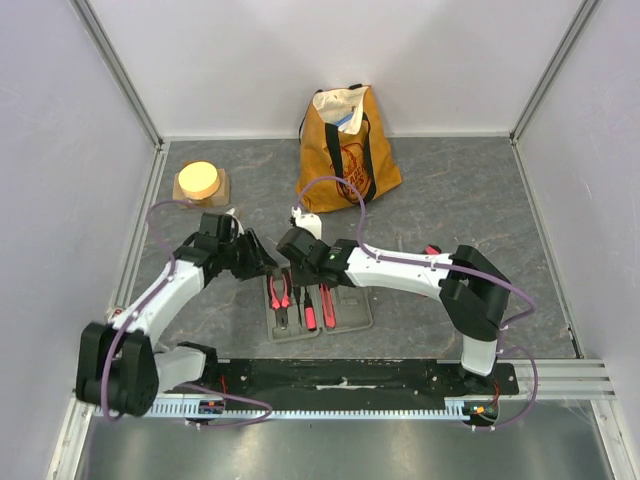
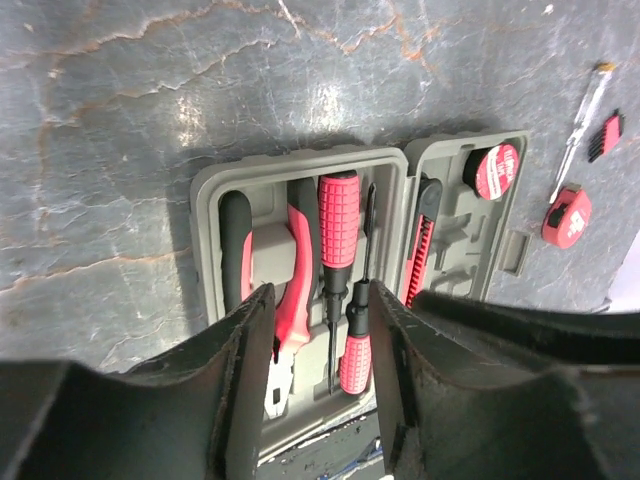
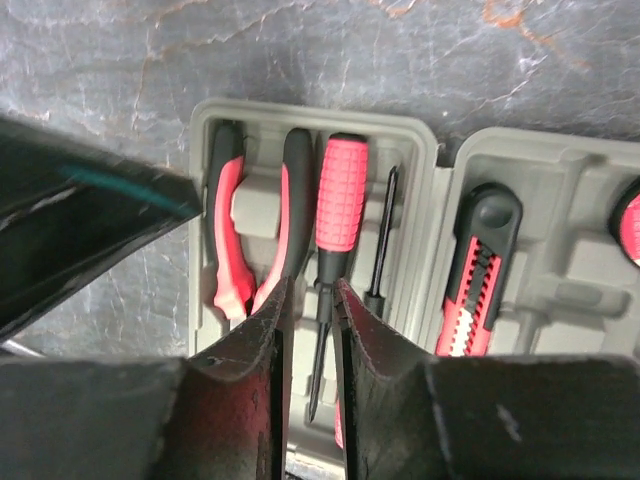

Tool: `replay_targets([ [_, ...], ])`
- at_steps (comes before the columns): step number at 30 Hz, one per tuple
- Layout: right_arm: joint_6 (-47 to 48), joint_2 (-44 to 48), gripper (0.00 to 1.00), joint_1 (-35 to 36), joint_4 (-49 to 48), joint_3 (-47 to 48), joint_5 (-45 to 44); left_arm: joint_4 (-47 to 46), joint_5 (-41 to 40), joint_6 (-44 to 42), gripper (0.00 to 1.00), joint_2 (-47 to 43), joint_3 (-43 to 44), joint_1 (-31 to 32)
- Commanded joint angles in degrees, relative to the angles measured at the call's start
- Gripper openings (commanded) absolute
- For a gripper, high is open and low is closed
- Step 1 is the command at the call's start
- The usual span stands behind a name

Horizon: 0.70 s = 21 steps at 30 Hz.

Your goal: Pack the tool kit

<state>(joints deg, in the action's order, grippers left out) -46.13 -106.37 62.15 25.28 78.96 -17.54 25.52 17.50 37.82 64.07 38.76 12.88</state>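
Left wrist only: tape measure (image 2: 567,217) outside case (image 2: 202,200) | left gripper (image 2: 320,297) released | right gripper (image 3: 312,290) narrowly parted

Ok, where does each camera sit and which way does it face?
Top external: above and behind the left arm and right arm, facing down at the table; both show.
Left wrist: on the left arm, facing down at the open case; its fingers show.
Right wrist: on the right arm, facing the same case; its fingers show.
Shared: both wrist views show pliers and knife.
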Motion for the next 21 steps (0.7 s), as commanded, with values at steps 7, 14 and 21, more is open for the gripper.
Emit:
replay_targets([
  [7, 2.0, 5.0, 0.21, 1.1, -4.4, -9.1, 10.9, -8.6, 9.7, -0.1, 0.44, 12.4, 6.2, 3.9],
  [14, 1.0, 3.8, 0.18, 2.8, -5.0, -10.1, 13.3, -7.9, 9.3, 0.1, 0.34, 18.8, 8.0, 6.4],
  [21, 0.0, 2.2, 0.16, 3.9, -4.5, -9.3, 12.5, -4.2, 6.0, -0.6, 0.26, 22.9, 10.2, 8.2],
])
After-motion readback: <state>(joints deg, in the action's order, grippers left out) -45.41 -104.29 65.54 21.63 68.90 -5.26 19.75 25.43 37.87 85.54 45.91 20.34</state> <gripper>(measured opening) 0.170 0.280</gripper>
